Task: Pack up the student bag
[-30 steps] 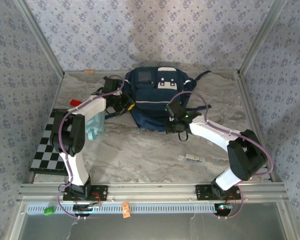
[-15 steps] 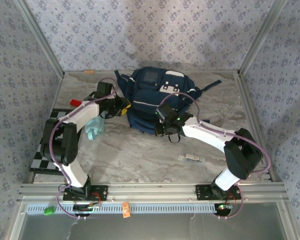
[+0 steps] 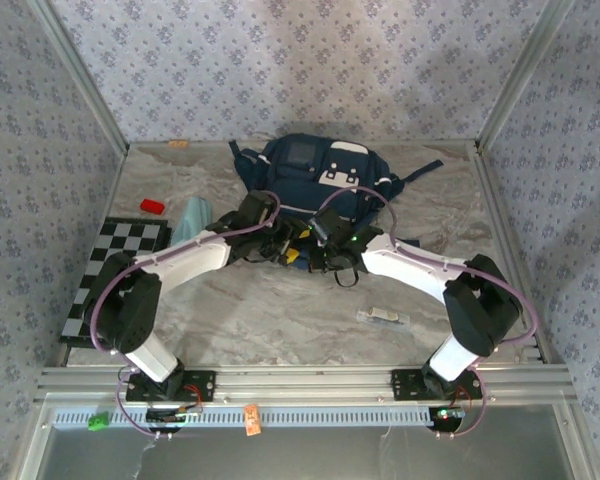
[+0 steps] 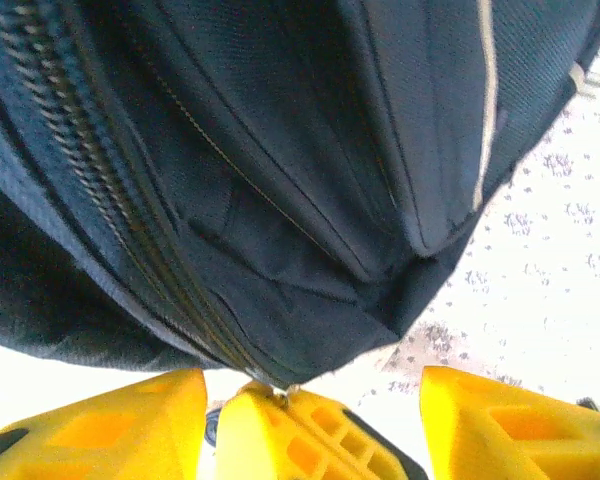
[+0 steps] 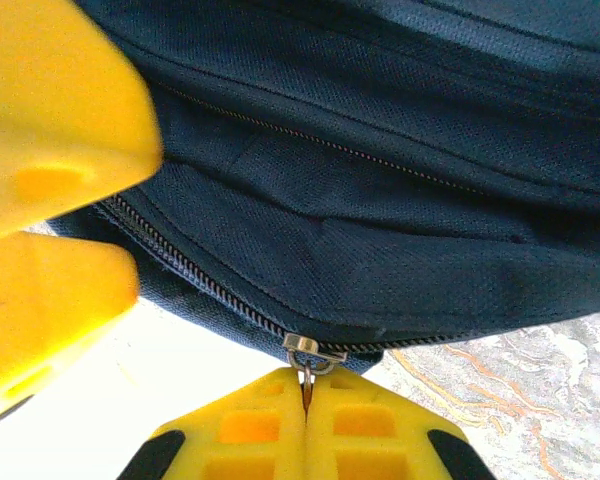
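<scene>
The student bag (image 3: 315, 180) is a navy-blue backpack with white patches, lying at the back middle of the table. My right gripper (image 5: 306, 382) is shut on the metal zipper pull (image 5: 307, 356) at the bag's near lower edge (image 5: 360, 250). My left gripper (image 4: 305, 380) is open right beside it, its yellow fingers (image 4: 100, 430) standing on either side of the right gripper's closed fingertips (image 4: 290, 435). The zipper track (image 4: 110, 200) runs up along the bag above them. From above, both grippers meet in front of the bag, the left gripper (image 3: 292, 250) touching the right gripper (image 3: 318, 255).
A black-and-white checkerboard (image 3: 110, 270) lies at the left edge, with a red block (image 3: 153, 206) and a pale blue cloth (image 3: 193, 214) behind it. A small clear item (image 3: 382, 316) rests on the marble table (image 3: 260, 310). Dark straps (image 3: 420, 172) trail right of the bag.
My left arm swung right from the bag's left side to its front edge, and its jaws opened. The bag shifted slightly left. The right gripper stayed shut on the zipper pull.
</scene>
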